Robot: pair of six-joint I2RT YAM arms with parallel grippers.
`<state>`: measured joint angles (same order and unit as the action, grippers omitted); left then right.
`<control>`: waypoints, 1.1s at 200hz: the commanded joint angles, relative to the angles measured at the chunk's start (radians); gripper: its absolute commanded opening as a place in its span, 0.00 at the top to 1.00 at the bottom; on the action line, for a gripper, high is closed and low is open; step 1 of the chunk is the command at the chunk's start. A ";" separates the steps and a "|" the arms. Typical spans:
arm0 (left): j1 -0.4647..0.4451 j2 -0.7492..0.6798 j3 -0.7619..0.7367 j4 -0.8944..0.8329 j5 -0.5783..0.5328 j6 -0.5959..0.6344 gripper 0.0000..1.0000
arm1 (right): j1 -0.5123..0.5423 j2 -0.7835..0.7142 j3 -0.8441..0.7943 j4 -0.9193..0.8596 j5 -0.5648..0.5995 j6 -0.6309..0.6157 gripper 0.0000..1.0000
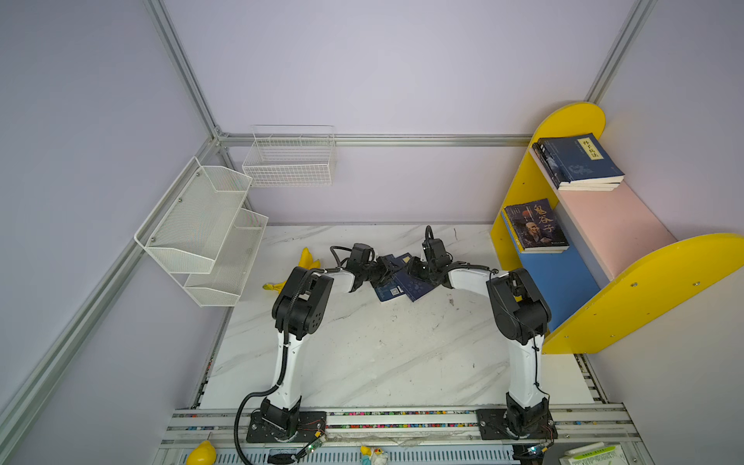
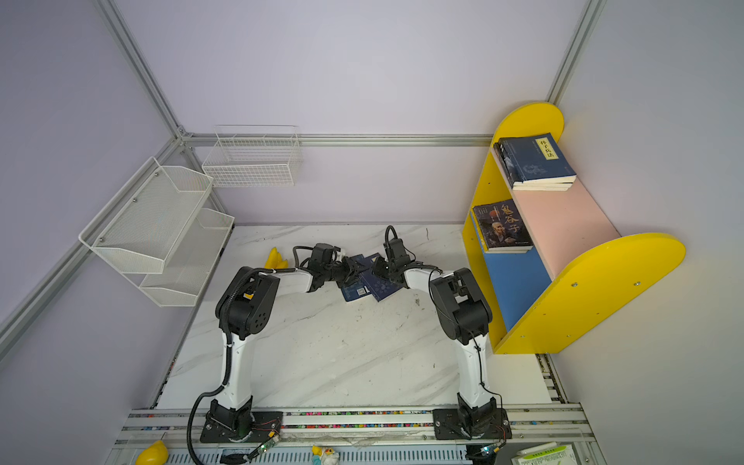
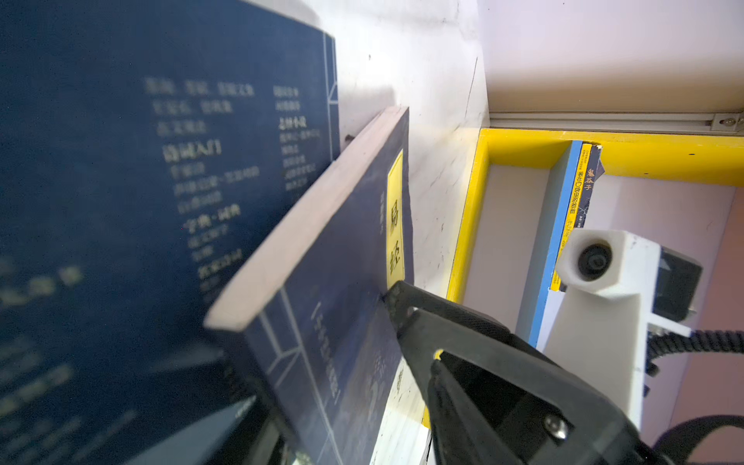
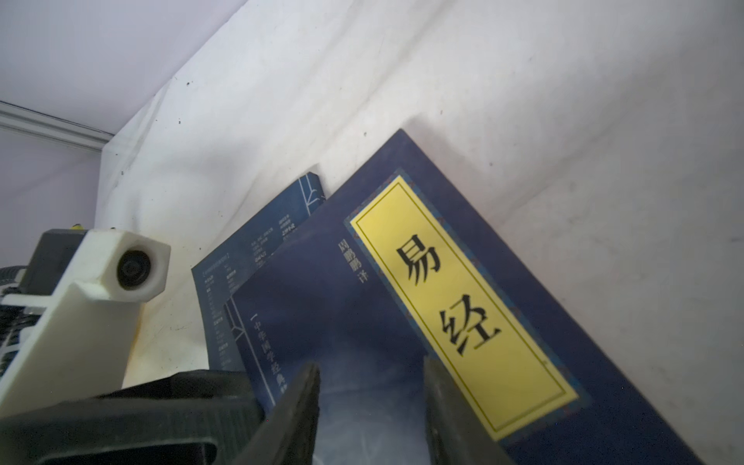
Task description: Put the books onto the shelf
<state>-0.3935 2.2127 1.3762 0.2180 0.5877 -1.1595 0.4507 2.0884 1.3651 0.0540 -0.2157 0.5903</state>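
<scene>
Two navy books lie overlapped mid-table in both top views. One shows its back cover (image 1: 387, 290). The other, with a yellow label (image 4: 463, 306), leans across it. My right gripper (image 4: 372, 374) is open, its fingertips (image 4: 308, 378) on that labelled cover. My left gripper (image 1: 384, 269) is at the same book's opposite edge; one jaw is plain to see and the other mostly hidden in the left wrist view. The shelf (image 1: 519, 181) stands at the right. A navy stack (image 1: 579, 161) rests on its pink board and a dark book with an orange title (image 1: 535, 225) on its blue board.
Yellow bananas (image 1: 308, 259) lie behind my left arm. A white mesh rack (image 1: 201, 229) and a white wire basket (image 1: 290, 161) hang on the left and back walls. A yellow toy (image 1: 203, 453) sits by the front rail.
</scene>
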 commanded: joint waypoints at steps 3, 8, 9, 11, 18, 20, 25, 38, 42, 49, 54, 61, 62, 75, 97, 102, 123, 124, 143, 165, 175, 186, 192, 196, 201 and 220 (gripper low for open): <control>-0.005 0.035 0.033 -0.075 -0.054 0.014 0.53 | -0.021 -0.068 0.029 -0.104 0.112 -0.049 0.54; -0.005 0.038 0.033 -0.068 -0.054 0.014 0.54 | -0.032 -0.070 0.025 -0.097 0.113 -0.045 0.54; -0.005 0.039 0.033 -0.067 -0.054 0.013 0.54 | -0.034 -0.070 0.024 -0.094 0.113 -0.045 0.54; -0.006 0.040 0.034 -0.064 -0.054 0.011 0.55 | -0.037 -0.068 0.023 -0.093 0.114 -0.042 0.54; -0.005 0.047 0.037 -0.054 -0.052 0.008 0.55 | -0.051 -0.060 0.026 -0.109 0.127 -0.022 0.54; -0.005 0.050 0.037 -0.051 -0.049 0.005 0.56 | -0.054 -0.054 0.028 -0.115 0.130 -0.019 0.54; -0.005 0.056 0.039 -0.035 -0.042 -0.001 0.56 | -0.065 -0.040 0.030 -0.126 0.132 -0.017 0.54; -0.005 0.068 0.036 0.002 -0.030 -0.027 0.59 | -0.088 0.016 0.037 -0.151 0.111 -0.018 0.54; -0.005 0.072 0.035 0.015 -0.027 -0.035 0.59 | -0.093 0.035 0.040 -0.155 0.094 -0.021 0.55; -0.005 0.075 0.031 0.037 -0.020 -0.046 0.60 | -0.096 0.068 0.049 -0.168 0.066 -0.039 0.56; -0.005 0.076 0.027 0.050 -0.016 -0.053 0.60 | -0.096 0.085 0.057 -0.188 0.072 -0.068 0.57; -0.005 0.075 0.025 0.062 -0.014 -0.058 0.62 | -0.090 0.099 0.060 -0.197 0.061 -0.071 0.58; -0.005 0.076 0.024 0.062 -0.014 -0.059 0.62 | -0.090 0.100 0.059 -0.198 0.060 -0.070 0.58; -0.004 0.071 0.017 0.079 -0.012 -0.065 0.63 | -0.084 0.095 0.020 -0.148 0.022 -0.050 0.59; -0.004 0.059 0.011 0.098 -0.009 -0.072 0.65 | -0.079 0.071 -0.038 -0.080 -0.055 -0.024 0.61; -0.003 0.055 0.009 0.101 -0.011 -0.073 0.65 | -0.074 0.067 -0.049 -0.072 -0.068 -0.023 0.62; 0.000 0.032 0.000 0.119 -0.018 -0.072 0.66 | -0.051 0.052 -0.073 -0.062 -0.131 -0.030 0.62; 0.001 0.031 -0.001 0.119 -0.019 -0.072 0.66 | -0.050 0.052 -0.074 -0.062 -0.133 -0.030 0.62; 0.005 0.013 -0.006 0.127 -0.029 -0.065 0.72 | -0.028 0.034 -0.102 -0.048 -0.154 -0.023 0.62; 0.012 -0.004 -0.015 0.126 -0.027 -0.071 0.86 | -0.022 -0.006 -0.140 -0.007 -0.168 0.002 0.62; 0.016 -0.021 -0.026 0.132 -0.031 -0.078 0.91 | -0.023 -0.026 -0.147 -0.005 -0.168 0.003 0.62; 0.020 -0.046 -0.042 0.136 -0.035 -0.081 0.95 | -0.023 -0.059 -0.155 -0.012 -0.162 -0.004 0.61; 0.023 -0.062 -0.049 0.134 -0.034 -0.080 0.96 | -0.023 -0.078 -0.158 -0.015 -0.157 -0.009 0.60; 0.025 -0.074 -0.055 0.136 -0.035 -0.080 0.98 | -0.023 -0.092 -0.162 -0.018 -0.151 -0.010 0.59; 0.026 -0.089 -0.061 0.138 -0.034 -0.078 1.00 | -0.024 -0.110 -0.167 -0.018 -0.146 -0.010 0.57; 0.034 -0.150 -0.063 0.128 -0.019 -0.064 1.00 | -0.030 -0.179 -0.186 -0.018 -0.137 0.001 0.47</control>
<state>-0.3767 2.1967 1.3380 0.3046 0.5667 -1.2366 0.4160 2.0106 1.2030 0.0841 -0.3401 0.5781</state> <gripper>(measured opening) 0.093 0.485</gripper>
